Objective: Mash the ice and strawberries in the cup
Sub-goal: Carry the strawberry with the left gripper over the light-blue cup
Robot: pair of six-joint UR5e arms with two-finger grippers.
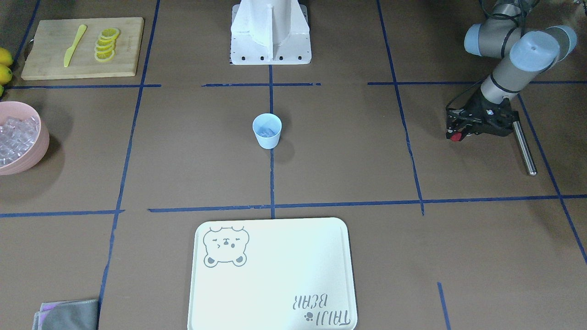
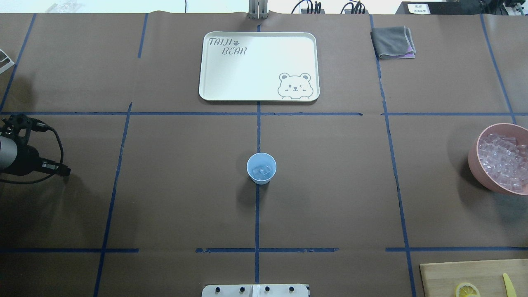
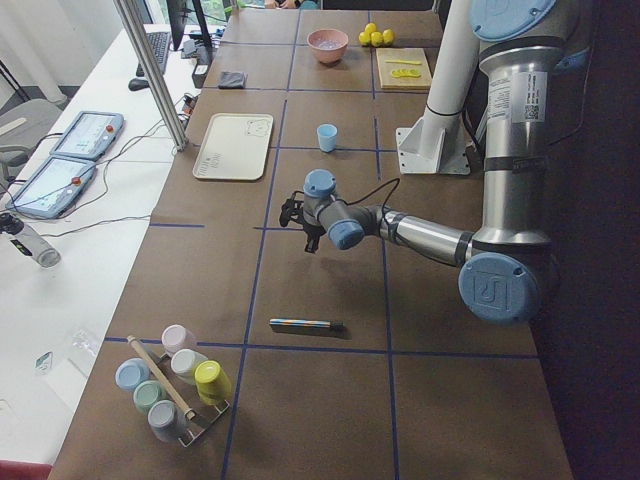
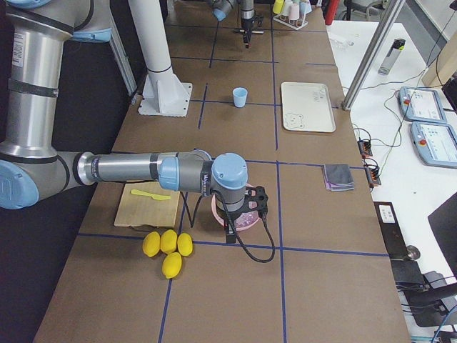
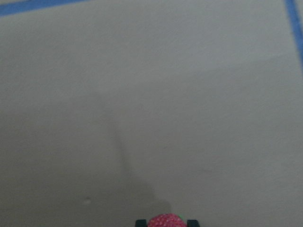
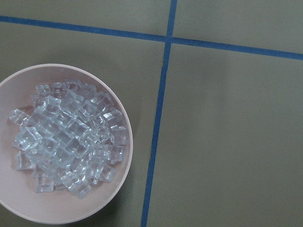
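Observation:
The pale blue cup (image 1: 267,130) stands upright at the table's middle with a few ice cubes (image 2: 262,171) inside. My left gripper (image 1: 456,134) hovers low over the table far to the robot's left of the cup, shut on the red strawberry (image 1: 455,137). The strawberry also shows between the fingertips in the left wrist view (image 5: 165,221). My right gripper (image 4: 241,213) hangs beside the pink bowl (image 6: 124,189) full of ice (image 6: 66,142). It shows only in the exterior right view, so I cannot tell if it is open or shut.
A metal rod (image 1: 524,146) lies on the table beside the left gripper. A white bear tray (image 1: 273,275) sits on the far side of the cup from the robot. A cutting board (image 1: 124,46) holds lemon slices and a yellow knife. A grey cloth (image 1: 69,315) and whole lemons (image 4: 168,246) lie nearby.

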